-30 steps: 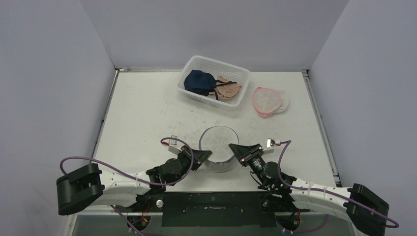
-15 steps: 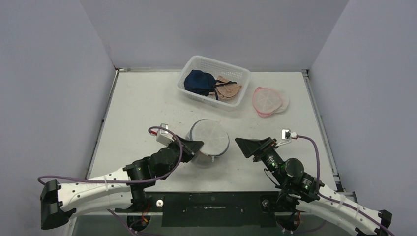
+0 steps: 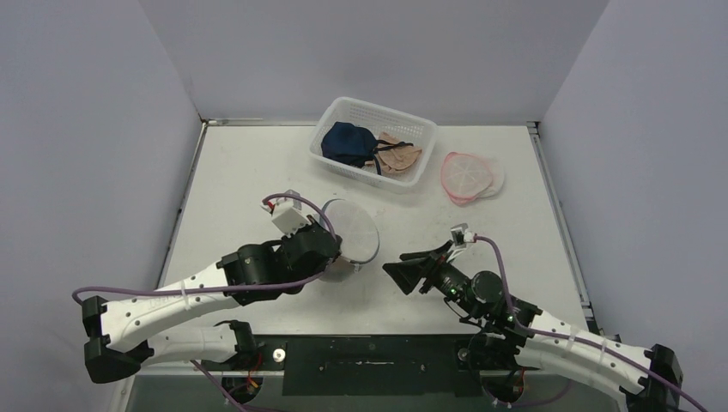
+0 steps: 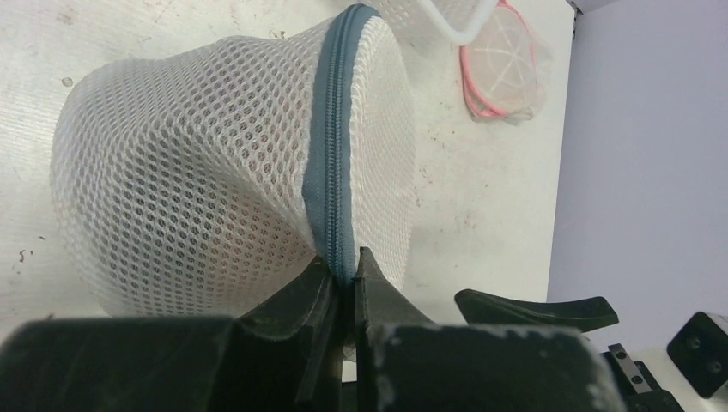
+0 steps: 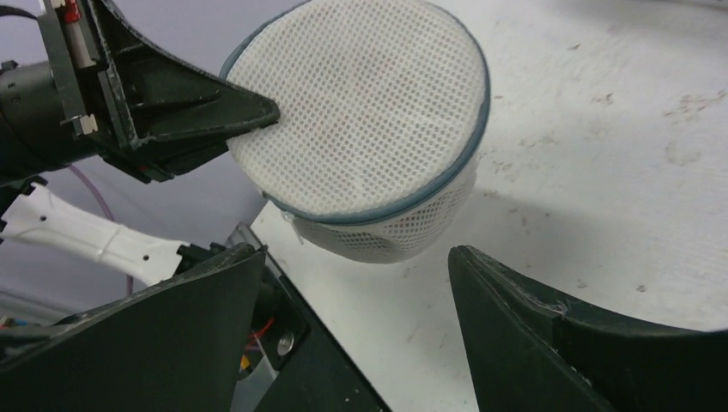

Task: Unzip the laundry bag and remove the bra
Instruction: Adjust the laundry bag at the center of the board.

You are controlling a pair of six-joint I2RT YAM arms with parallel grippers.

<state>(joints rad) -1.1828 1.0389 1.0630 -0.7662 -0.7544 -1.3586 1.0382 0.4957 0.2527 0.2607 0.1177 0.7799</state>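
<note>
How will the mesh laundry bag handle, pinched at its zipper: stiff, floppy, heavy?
Probably light: the left hand pinching the zipper alone holds the laundry bag tilted. Likely springy rather than floppy: its round face looks taut, though the mesh wall dents near the grip.

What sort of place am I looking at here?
Probably a robotics test booth: blank walls box in a table, left arm and right arm bolted at its edge, clothes in a basket.

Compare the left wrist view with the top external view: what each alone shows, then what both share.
Left wrist only: the left gripper shut on the blue zipper, seen close up. Top external only: a navy garment and a beige garment in the white basket. Both: the mesh laundry bag and the pink-rimmed pouch.
</note>
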